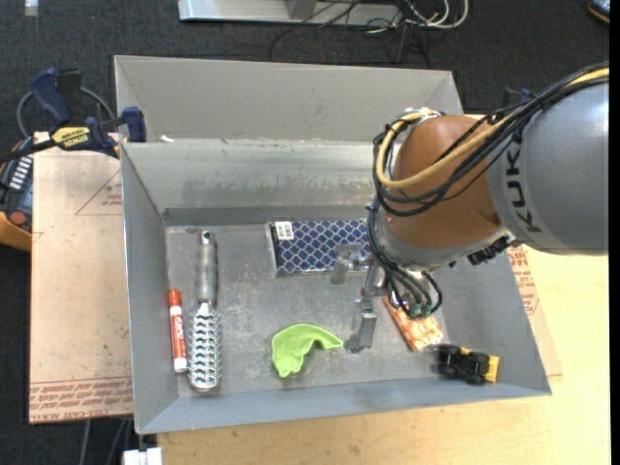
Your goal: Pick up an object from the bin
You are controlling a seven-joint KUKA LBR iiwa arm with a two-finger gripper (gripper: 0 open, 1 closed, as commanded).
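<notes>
The arm comes in from the right, its rounded orange wrist cover (441, 187) bulking over the right half of the grey metal bin (145, 260). Below it the gripper (352, 300) hangs low over the middle of the bin floor. Its fingers (363, 329) are spread apart with only bare floor between them — it grasps nothing.

One finger stands at the lower right corner of the flat blue packet with a white lattice pattern (315, 245), which lies toward the back of the floor. The other comes down just beside the right tip of the limp lime-green leaf-shaped piece (295, 349), which lies toward the front. I cannot tell whether it touches the green piece. These two are among the things nearest the gripper, one on either side of it.

Just right of the gripper, partly tucked under the wrist, lies an orange-and-white printed packet (417, 330). Beyond that, near the front right corner, sits a small black-and-yellow toy (467, 363).

The left side is well apart from all this — a silver hairbrush (203, 342) lies with its bristled head toward the front and its handle pointing back. A red marker pen (177, 329) lies just beside it on the left, running the same way.
</notes>
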